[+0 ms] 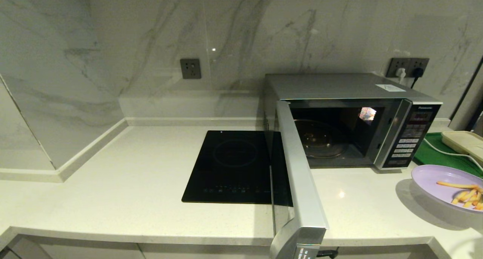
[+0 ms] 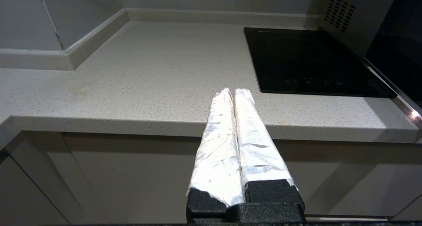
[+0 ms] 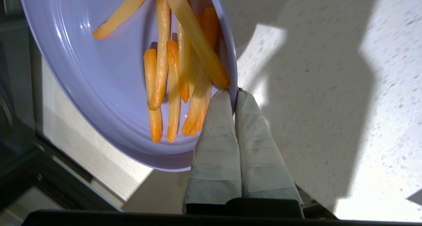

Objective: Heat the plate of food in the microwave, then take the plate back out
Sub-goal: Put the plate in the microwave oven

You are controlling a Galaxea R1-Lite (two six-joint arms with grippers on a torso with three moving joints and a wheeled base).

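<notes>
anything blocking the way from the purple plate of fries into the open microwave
Nothing visible. The right gripper pinches the lavender plate of fries beside the silver microwave; its door is swung open, cavity empty.

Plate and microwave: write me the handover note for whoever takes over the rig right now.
Right end effector: shut on the rim of the plate of food, holding it above the counter, to the right of the microwave.
Left end effector: shut, empty, parked at the counter's front edge, left of the cooktop.
Microwave: door swung wide open, turntable bare.
Done: door opened, plate gripped.
Left: put the plate inside, shut the door, heat, reopen, take the plate back out. Whether heating has already happened cannot be told from these views.
</notes>
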